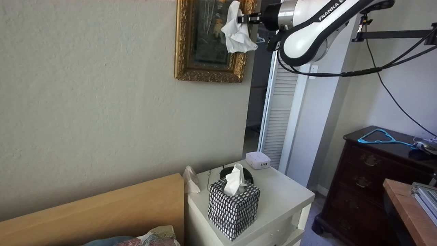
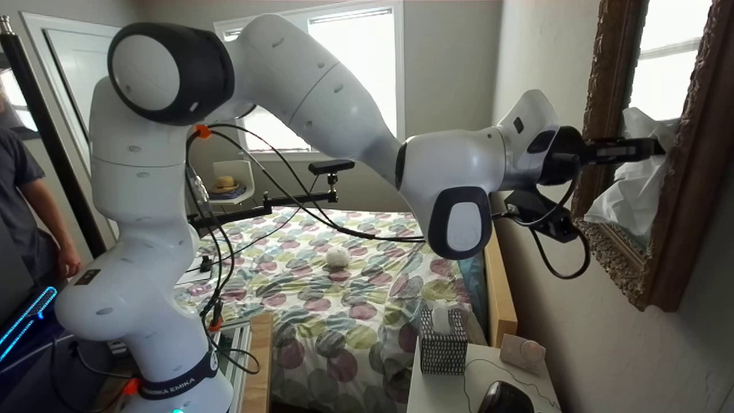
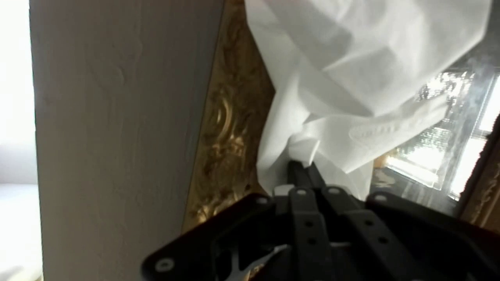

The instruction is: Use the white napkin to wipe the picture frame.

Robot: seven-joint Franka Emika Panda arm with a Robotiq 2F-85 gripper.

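Observation:
My gripper (image 1: pixel 240 19) is shut on a white napkin (image 1: pixel 236 37), which hangs loosely from the fingertips. The napkin is in front of the right part of the ornate gold picture frame (image 1: pixel 210 76) on the wall. In an exterior view the gripper (image 2: pixel 658 149) points at the frame (image 2: pixel 668 252) and the crumpled napkin (image 2: pixel 628 198) spreads below and behind the fingers. In the wrist view the closed fingers (image 3: pixel 304 166) pinch the napkin (image 3: pixel 343 74) beside the frame's gold border (image 3: pixel 224 132), over the reflective glass. I cannot tell whether the napkin touches the frame.
A black-and-white tissue box (image 1: pixel 234 208) stands on a white nightstand (image 1: pixel 283 198) below the frame, with a small white box (image 1: pixel 258 160) behind it. A wooden headboard (image 1: pixel 136 200) and bed are beside it. A person (image 2: pixel 31 195) stands at the far left in an exterior view.

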